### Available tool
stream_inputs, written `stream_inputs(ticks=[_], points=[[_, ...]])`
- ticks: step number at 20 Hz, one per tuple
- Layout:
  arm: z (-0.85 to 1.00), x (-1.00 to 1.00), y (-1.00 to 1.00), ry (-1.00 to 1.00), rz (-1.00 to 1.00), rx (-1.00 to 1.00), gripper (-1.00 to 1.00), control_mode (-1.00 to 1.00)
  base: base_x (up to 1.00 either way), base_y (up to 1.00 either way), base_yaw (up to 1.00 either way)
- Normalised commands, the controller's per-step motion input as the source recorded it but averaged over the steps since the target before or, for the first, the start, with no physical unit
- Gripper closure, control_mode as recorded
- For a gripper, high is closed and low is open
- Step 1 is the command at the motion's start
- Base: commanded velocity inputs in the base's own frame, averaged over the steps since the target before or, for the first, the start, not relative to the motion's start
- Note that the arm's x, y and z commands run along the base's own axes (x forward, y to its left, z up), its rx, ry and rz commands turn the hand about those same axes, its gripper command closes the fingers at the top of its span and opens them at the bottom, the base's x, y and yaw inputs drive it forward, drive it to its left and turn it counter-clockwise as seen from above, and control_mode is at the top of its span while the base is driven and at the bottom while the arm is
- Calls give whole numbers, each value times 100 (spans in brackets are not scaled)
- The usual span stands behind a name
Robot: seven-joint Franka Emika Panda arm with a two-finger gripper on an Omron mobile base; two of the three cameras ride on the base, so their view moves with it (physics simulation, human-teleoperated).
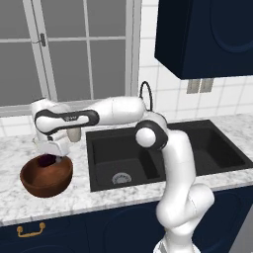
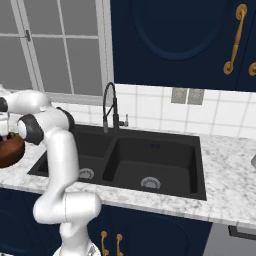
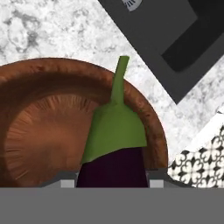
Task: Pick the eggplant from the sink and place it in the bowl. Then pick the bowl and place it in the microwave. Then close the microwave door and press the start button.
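My gripper (image 1: 51, 154) hangs just over the reddish-brown bowl (image 1: 47, 176), which stands on the marble counter left of the black sink (image 1: 163, 153). It is shut on the dark purple eggplant (image 1: 47, 159). In the hand view the eggplant (image 3: 111, 173) sits between the fingertips, its green cap and stem pointing away, above the right part of the bowl (image 3: 43, 131). The eggplant's lower end is about level with the bowl's rim; I cannot tell whether it touches the bowl. The right base view has the bowl (image 2: 10, 150) at the left edge and the sink (image 2: 130, 160) in the middle. The microwave is out of view.
A black gooseneck faucet (image 2: 111, 107) rises behind the sink. A dark blue wall cabinet (image 1: 207, 34) hangs above the sink's right side. A small pale container (image 1: 74, 134) stands behind my forearm by the window. The counter's front edge (image 1: 74, 207) runs close to the bowl.
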Motion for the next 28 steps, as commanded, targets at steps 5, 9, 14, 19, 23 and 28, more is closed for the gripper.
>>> stream_inputs(ticks=[5,9,14,19,23,28], points=[[-31,3,13,5,0,-4,100,-100,0,0,0],[-36,-22,-21,1,0,0,100,-100,0,0,0],[-42,-62,-61,-8,0,27,100,-100,0,0,0],[-36,-79,-63,-28,0,55,100,-100,0,0,0],[-17,-16,-13,-23,0,38,100,-100,0,0,0],[6,28,0,2,-2,2,100,-100,0,0,0]])
